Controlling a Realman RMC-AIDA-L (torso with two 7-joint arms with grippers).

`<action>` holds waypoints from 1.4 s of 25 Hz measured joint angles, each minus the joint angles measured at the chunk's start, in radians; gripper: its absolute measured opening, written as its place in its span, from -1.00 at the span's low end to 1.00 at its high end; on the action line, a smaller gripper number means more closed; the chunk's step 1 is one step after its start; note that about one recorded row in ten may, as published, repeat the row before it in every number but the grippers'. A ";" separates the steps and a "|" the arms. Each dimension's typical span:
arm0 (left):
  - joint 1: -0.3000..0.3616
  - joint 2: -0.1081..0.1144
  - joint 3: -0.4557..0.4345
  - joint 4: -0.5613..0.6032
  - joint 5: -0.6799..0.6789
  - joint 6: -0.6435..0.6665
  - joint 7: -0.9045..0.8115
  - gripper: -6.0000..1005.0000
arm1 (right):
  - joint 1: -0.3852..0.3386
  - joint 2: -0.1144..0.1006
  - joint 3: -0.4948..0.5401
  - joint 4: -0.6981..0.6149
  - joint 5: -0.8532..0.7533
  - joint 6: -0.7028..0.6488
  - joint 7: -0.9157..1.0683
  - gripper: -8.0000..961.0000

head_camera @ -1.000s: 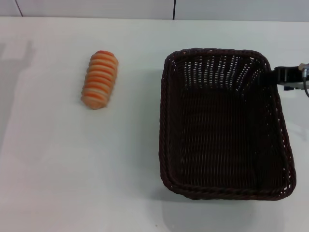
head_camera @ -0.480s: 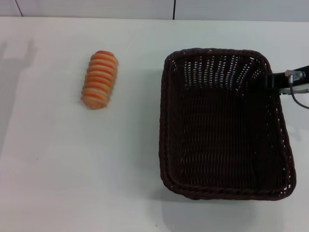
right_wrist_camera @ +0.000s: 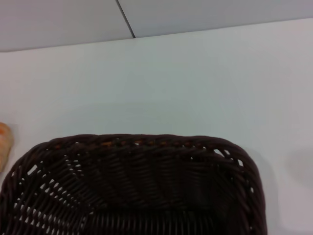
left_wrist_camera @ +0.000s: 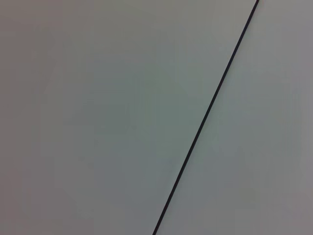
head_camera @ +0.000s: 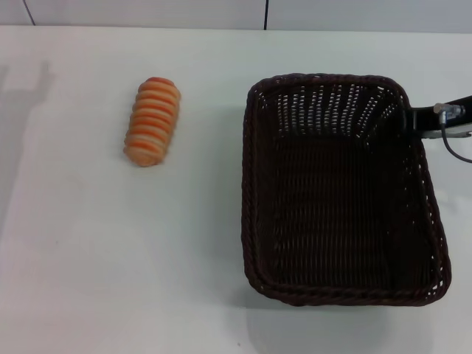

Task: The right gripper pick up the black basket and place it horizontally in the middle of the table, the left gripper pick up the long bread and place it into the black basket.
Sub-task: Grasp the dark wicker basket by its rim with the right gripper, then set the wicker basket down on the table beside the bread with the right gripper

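The black basket [head_camera: 254, 184], a dark woven wicker basket, sits right of centre on the white table [head_camera: 110, 258], with its long side running away from me. My right gripper [head_camera: 411, 119] reaches in from the right edge and is closing on the basket's far right rim. The right wrist view shows the basket's braided rim [right_wrist_camera: 142, 142] close up and a sliver of the bread [right_wrist_camera: 4, 144]. The long bread [head_camera: 152, 122], striped orange and cream, lies on the table to the left, apart from the basket. The left gripper is out of view.
The table's far edge meets a pale wall with a dark seam [head_camera: 265, 13]. The left wrist view shows only a grey surface crossed by a thin black line [left_wrist_camera: 205, 112]. Open tabletop lies between the bread and the basket.
The right gripper moved in over the basket's far right rim, then drew back a little to it. The basket has shifted slightly to the left. The bread has not moved.
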 joint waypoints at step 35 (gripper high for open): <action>0.028 -0.004 0.004 -0.053 0.000 0.007 -0.014 0.72 | 0.182 -0.028 0.164 -0.021 0.123 -0.017 -0.549 -0.62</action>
